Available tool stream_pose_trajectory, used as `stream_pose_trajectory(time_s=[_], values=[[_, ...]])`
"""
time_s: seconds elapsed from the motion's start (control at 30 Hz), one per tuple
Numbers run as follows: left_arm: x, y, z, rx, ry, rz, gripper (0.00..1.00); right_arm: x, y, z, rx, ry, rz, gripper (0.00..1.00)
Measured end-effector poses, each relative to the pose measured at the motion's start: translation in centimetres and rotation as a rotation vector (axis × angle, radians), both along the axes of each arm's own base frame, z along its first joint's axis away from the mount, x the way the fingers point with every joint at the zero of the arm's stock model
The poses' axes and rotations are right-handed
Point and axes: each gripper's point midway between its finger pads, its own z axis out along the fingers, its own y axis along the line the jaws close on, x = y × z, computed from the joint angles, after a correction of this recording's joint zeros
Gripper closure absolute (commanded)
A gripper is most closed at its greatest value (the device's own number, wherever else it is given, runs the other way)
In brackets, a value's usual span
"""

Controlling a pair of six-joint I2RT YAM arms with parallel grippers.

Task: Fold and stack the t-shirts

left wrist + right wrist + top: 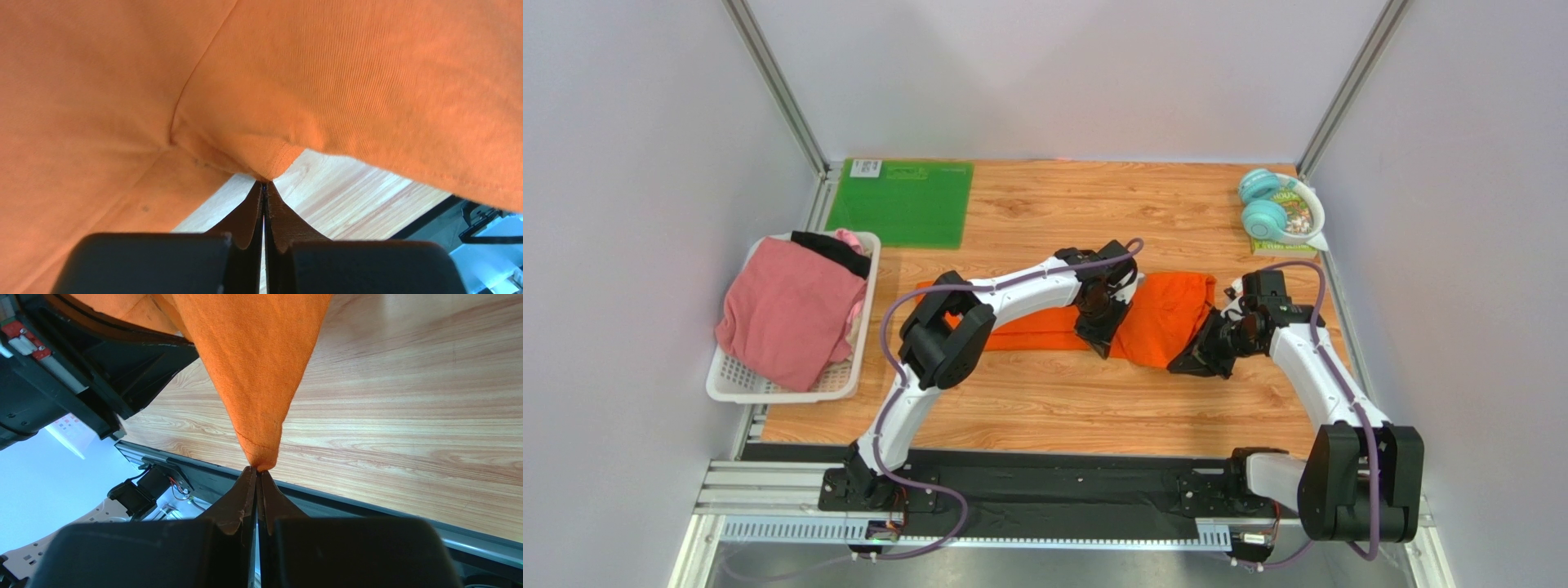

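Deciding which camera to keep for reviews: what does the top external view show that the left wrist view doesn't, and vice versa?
Only top external: the white basket holding the pink t-shirt and the black t-shirt, plus the green mat. Only left wrist: the left pincer shut on a pinch of the shirt's edge, seen close up. Both: the orange t-shirt and the wooden table.

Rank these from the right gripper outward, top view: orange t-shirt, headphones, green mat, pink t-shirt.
1. orange t-shirt, pinched by the right gripper, centre.
2. teal headphones, far right corner.
3. green mat, far left.
4. pink t-shirt, in the basket, left edge.
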Motion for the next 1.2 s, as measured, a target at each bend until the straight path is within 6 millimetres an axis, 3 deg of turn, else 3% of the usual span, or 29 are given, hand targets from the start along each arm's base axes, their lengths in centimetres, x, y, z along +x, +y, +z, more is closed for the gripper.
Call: stream_pose_trajectory(time_s=[0.1,0.37,0.47,0.57,0.77,0.9,1.03,1.2], values=[[0.0,0.5,0.8,-0.006,-0.004,0.007,1.0,0.0,0.0,0.0,0.0,-0.002,0.0,0.97],[1.1,0.4,5.7,-0.106,-0.073,0.024,1.0,0.0,0.0,0.0,0.001,-0.002,0.0,0.97],[1.0,0.4,6.6,-0.129,-0.078,0.021,1.0,0.0,0.0,0.0,0.0,-0.002,0.0,0.97],[0.4,0.5,6.2,-0.135,-0.062,0.015,1.0,0.0,0.0,0.0,0.0,-0.003,0.0,0.97],[-1.9,2.1,3.3,-0.082,0.011,0.013,0.99,-0.1,0.0,0.1,0.0,-0.007,0.0,0.97],[-3.0,2.6,2.4,-0.057,0.028,0.012,0.83,-0.2,0.0,0.0,0.0,-0.004,0.0,0.97],[-2.7,2.4,2.7,-0.057,0.011,0.021,0.63,-0.2,0.0,-0.1,0.0,-0.004,0.0,0.97],[-1.4,1.3,4.0,-0.079,-0.033,0.035,0.6,-0.3,0.0,-0.2,0.003,-0.002,0.001,0.97]])
